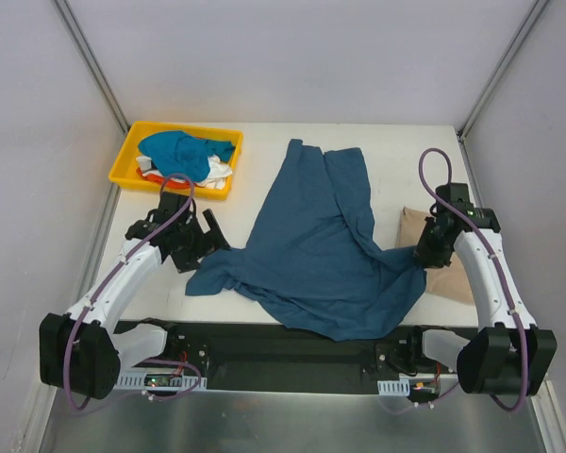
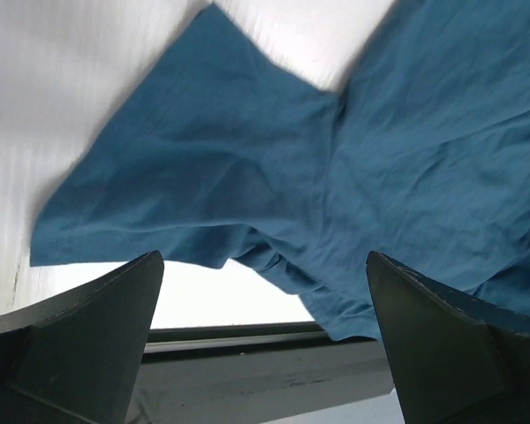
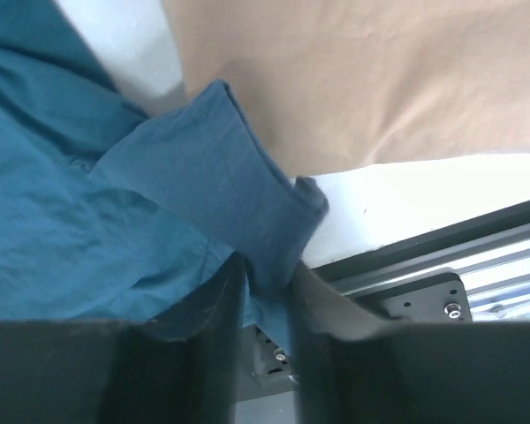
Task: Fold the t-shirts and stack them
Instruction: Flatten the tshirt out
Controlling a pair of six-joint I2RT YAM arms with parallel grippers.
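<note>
Yellow tray (image 1: 121, 174) far-left; tan t-shirt (image 1: 450, 280) beside right pincer (image 3: 267, 284) opening on teal t-shirt (image 1: 311, 247).

The tan t-shirt (image 1: 411, 226) lies partly hidden under the right arm (image 1: 487, 271).

On the white table (image 1: 396, 160): teal t-shirt (image 1: 311, 255), tan t-shirt (image 1: 450, 280), yellow tray (image 1: 124, 162)

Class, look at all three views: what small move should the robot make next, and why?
Probably ease the open left hand forward onto the near sleeve of the large dark teal-blue cloth t-shirt. The right hand is opening on the opposite sleeve, the left holds nothing, and the shirt lies crumpled, so a new grip seems needed to pull it flat.
</note>
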